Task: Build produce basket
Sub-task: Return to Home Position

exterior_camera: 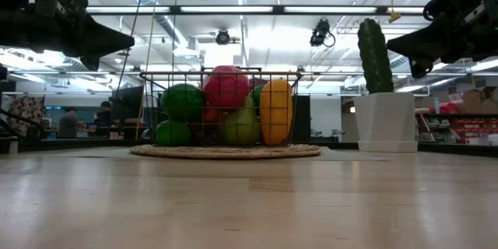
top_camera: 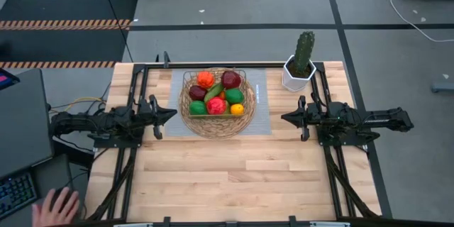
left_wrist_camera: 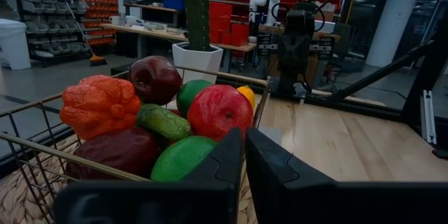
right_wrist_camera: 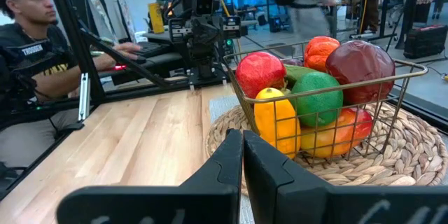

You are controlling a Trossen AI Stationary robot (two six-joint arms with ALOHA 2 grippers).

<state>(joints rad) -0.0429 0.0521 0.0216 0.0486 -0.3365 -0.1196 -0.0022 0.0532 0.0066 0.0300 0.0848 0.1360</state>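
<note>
While the rectangular gold wire basket (top_camera: 202, 126) with its round, flat tan woven placemat sits on a grey mat (top_camera: 262, 120) at the far middle of the pale wooden table (top_camera: 241, 177), the red, green, orange and yellow toy fruits and vegetables (top_camera: 216, 93) lie heaped inside it. The left gripper (top_camera: 173, 113) hangs just left of the basket and the right gripper (top_camera: 285, 118) to its right, both clear of it, fingers pressed together on nothing. A tall green cactus (top_camera: 304, 48) in a white hexagonal pot (top_camera: 292, 75) stands far right.

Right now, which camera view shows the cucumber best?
The left wrist view: the cucumber lies close, its bumpy top plain. The high view shows a small green strip; the low and right wrist views mostly hide it behind fruit.
</note>
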